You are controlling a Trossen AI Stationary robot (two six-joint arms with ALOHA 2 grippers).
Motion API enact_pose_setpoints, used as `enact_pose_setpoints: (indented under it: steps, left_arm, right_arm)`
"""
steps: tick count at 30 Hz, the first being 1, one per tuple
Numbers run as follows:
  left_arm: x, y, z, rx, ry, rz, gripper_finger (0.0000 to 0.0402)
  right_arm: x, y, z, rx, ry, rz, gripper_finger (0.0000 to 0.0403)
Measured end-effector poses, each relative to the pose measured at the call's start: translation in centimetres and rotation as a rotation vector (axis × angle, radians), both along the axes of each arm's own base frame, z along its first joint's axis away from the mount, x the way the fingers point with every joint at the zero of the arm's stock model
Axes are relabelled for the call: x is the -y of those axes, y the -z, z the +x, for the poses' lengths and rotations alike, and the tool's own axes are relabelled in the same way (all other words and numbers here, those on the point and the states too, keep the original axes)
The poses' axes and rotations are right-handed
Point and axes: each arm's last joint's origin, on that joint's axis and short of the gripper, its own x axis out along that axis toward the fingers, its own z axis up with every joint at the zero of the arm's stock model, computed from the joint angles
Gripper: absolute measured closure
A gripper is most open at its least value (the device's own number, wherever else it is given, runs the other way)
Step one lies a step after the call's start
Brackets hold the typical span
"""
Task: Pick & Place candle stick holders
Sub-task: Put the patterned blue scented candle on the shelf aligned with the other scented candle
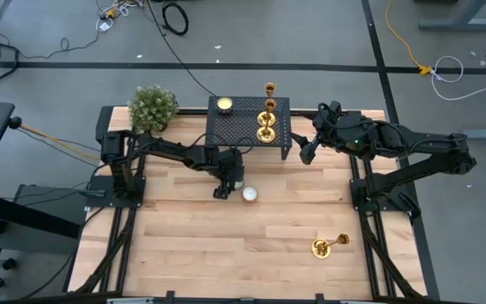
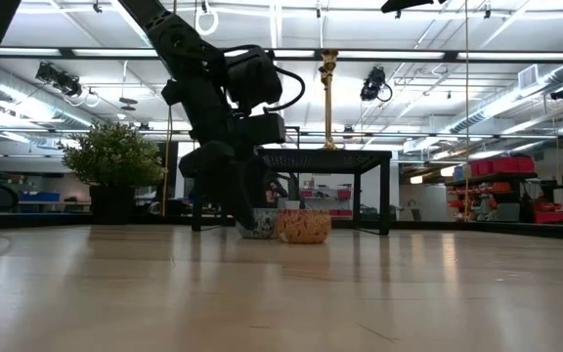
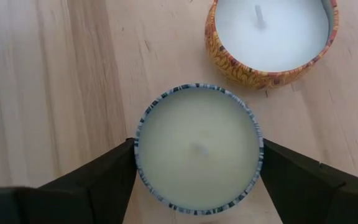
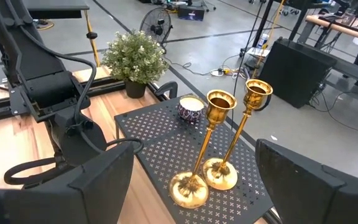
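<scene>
Two gold candle stick holders [image 4: 213, 143] [image 4: 244, 124] stand upright on their round bases on a black perforated stand [image 1: 249, 122]. A third candle stick holder [image 1: 328, 246] lies on its side on the wooden table, near the front right. My left gripper [image 3: 197, 168] is down at the table, in front of the stand, shut on a blue-rimmed candle tin [image 3: 197, 149]. My right gripper [image 4: 197, 186] hangs open in the air at the stand's right end [image 1: 308, 152], touching nothing. My left gripper pinches the blue-rimmed tin by its round side wall [image 3: 137, 163], one finger on each of two opposite sides. The fingers [image 3: 107, 180] slant down from the table's left. The tin sits upright with its bottom on the table.
An orange-patterned candle tin [image 3: 271, 37] stands close beside the held one, toward the right. A dark-patterned candle tin [image 4: 190, 110] sits on the stand's far left corner. A potted plant [image 1: 153, 107] stands at the back left. Bare wood lies toward the near edge.
</scene>
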Motion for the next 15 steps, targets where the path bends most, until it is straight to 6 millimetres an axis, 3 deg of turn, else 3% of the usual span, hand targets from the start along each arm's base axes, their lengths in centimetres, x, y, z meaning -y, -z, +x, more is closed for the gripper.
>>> enact_pose_setpoints:
  steps: [5,15]
  left_arm:
    - [-0.1,-0.5,0.2,-0.007,-0.01,0.016,0.0085]
    - [-0.4,-4.4,2.1,0.014,-0.021,0.04,0.0085]
  right_arm:
    - [0.0,0.0,0.0,0.0,0.0,0.0,0.0066]
    - [0.0,0.0,0.0,0.0,0.0,0.0,0.0066]
